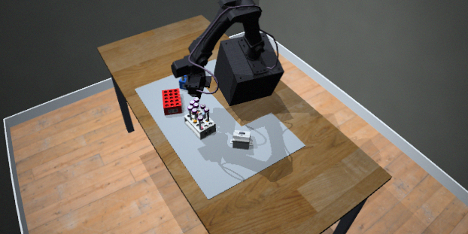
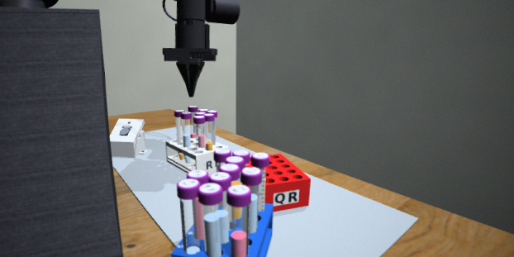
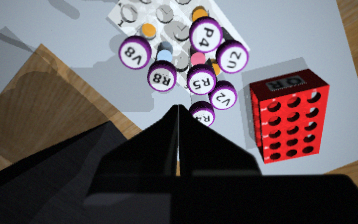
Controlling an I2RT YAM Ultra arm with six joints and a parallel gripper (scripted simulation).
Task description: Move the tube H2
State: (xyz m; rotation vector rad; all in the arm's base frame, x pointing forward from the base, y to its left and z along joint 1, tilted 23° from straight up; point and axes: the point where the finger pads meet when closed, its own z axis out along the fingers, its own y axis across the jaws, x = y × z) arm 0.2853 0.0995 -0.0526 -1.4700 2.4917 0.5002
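Poised high above the white rack RB [image 2: 194, 162], gripper [image 2: 190, 88] pinched narrow and empty, perhaps heading for DONE; tube H2 unreadable among the purple caps, presumably in blue rack RA [image 2: 248, 236] at six o'clock; QR [image 2: 289, 183] vacant.

Lab bench setting, capped sample tubes [image 2: 210, 194] in labelled racks [image 2: 287, 183], grey mat [image 1: 211, 166] on wooden surface [image 1: 331, 181]
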